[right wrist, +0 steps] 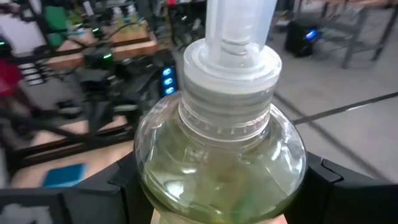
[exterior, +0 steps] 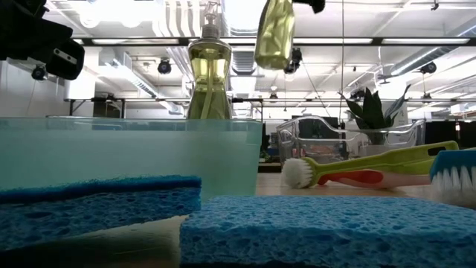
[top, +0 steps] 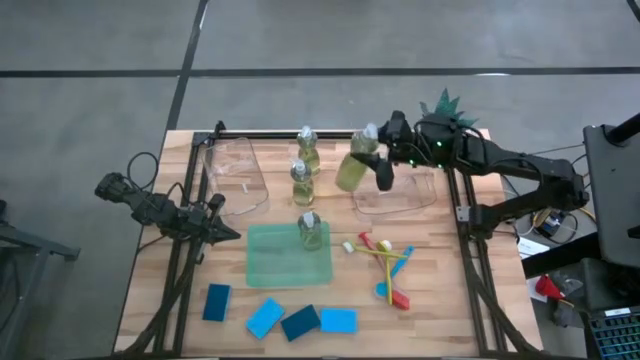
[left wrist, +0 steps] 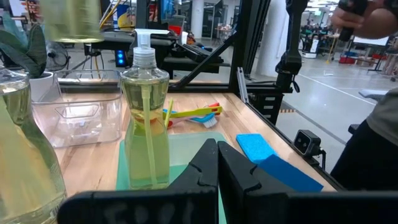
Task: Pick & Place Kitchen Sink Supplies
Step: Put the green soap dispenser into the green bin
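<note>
Nearest the lens in low view: two blue sponges (exterior: pixel 327 231) filling the foreground, teal bin wall behind them, brushes (exterior: pixel 372 173) lying on the tabletop (exterior: pixel 271 182) to the side.

Right end effector (top: pixel 372 160) was pinching a soap bottle (top: pixel 354 168) round its shoulders, jaws spread wide around the body, pump cap (right wrist: pixel 239 28) projecting toward the wrist cam. Bottle was lifted well clear of the tabletop, hanging above the far-left corner of the right-hand clear bin (top: pixel 400 195).

Left end effector (top: pixel 222 233) pressed together, empty, parked at the left side of the tabletop beside the teal bin.

Risks, as judged:
- Grip on smooth rounded plastic w/ liquid inside; bottle could slip or swing if the arm moved fast.
- Bottle sat over the bin's edge, not its middle; a release there could catch the rim and tip it out.
- Two more bottles (top: pixel 303 168) stood just beside the carry path; a low sweep could knock them.
- If set down tilted, it would prob. topple.

Orientation: held bottle's long axis was tilted off vertical, not upright; in high view cap end lay toward the far right, base toward the near left. In low view, base hung downward, slightly canted.
</note>
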Motion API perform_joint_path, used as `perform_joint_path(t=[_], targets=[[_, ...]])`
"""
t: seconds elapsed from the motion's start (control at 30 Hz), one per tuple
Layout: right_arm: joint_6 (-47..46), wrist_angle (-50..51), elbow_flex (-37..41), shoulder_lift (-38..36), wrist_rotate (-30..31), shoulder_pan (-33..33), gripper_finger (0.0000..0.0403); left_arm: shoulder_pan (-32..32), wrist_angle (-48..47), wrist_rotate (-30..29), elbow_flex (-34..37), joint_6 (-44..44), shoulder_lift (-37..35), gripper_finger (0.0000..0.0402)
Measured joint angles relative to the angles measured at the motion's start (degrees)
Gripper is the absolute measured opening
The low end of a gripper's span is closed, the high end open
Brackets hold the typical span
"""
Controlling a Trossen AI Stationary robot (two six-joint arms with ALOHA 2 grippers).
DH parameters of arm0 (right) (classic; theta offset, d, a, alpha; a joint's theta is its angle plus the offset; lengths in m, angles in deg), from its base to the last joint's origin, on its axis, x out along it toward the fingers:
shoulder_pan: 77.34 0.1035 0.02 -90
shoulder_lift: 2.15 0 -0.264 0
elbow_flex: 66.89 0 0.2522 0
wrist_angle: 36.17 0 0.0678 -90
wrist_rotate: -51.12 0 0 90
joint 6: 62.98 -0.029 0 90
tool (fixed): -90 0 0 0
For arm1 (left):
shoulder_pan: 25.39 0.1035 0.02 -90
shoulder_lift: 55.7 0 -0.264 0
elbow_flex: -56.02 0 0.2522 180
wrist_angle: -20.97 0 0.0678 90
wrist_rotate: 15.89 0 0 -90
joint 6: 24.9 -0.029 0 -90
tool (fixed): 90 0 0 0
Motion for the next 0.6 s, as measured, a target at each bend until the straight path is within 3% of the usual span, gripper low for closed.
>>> perform_joint_path(t=[0.33,0.6], targets=[[-13.9,5.0,-0.5,-0.3,0.2,14.0,0.0251,0.0,0.0,0.0,0.0,0.0,0.0,0.0],[-13.9,4.4,-0.4,0.4,8.6,26.0,0.0251,0.0,0.0,0.0,0.0,0.0,0.0,0.0]])
